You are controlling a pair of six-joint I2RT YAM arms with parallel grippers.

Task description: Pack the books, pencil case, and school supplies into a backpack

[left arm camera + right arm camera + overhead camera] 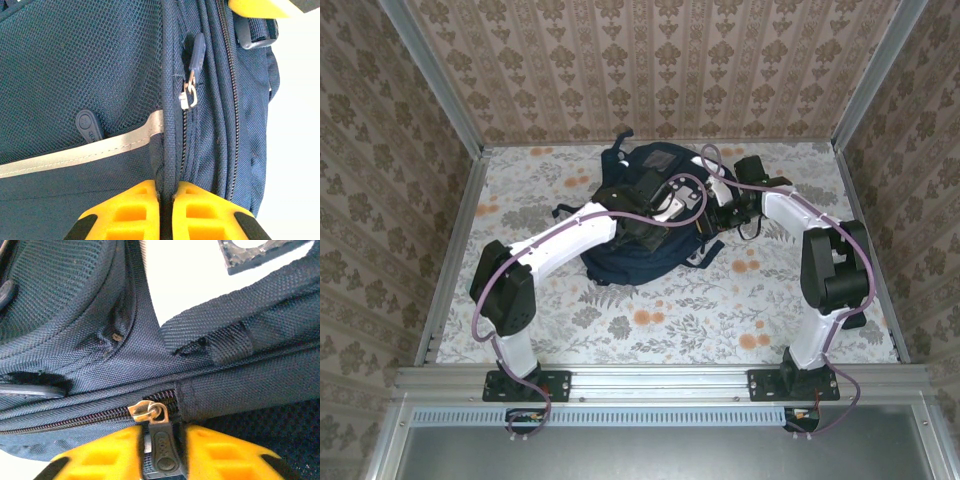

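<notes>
Where the rail (660,380) carries both bases at the near edge, the table (670,315) lies bare in a broad floral band, open from one side wall to the other. Beyond that band lies the backpack (620,262), navy and flat on the table. There is bare table on both sides of it, the right side partly overhung by the right arm (790,210). Its far end comes close to the foot of the far wall (650,70), so little room is left behind it. The left arm (565,238) and the right arm bend inward and meet over its middle. From the left wrist, the left gripper (166,189) is clamped narrow on a raised fold (169,125) of the backpack's fabric. Its yellow fingers (135,210) press the fold from both sides with only cloth between them. Left of the fold run a mesh panel (75,60) and a pale stripe (90,154). Right of it a closed zip runs away from the fingers, its slider (190,96) farther up the seam. From the right wrist, the right gripper (164,440) has its jaws drawn in narrow on a dark zip tab (163,452), the pads close against either side of it. The metal puller (145,411) that the tab hangs from sits just past the fingertips, near the fabric stop where that zip ends. A woven strap (240,325) lies farther off across the backpack's edge.
</notes>
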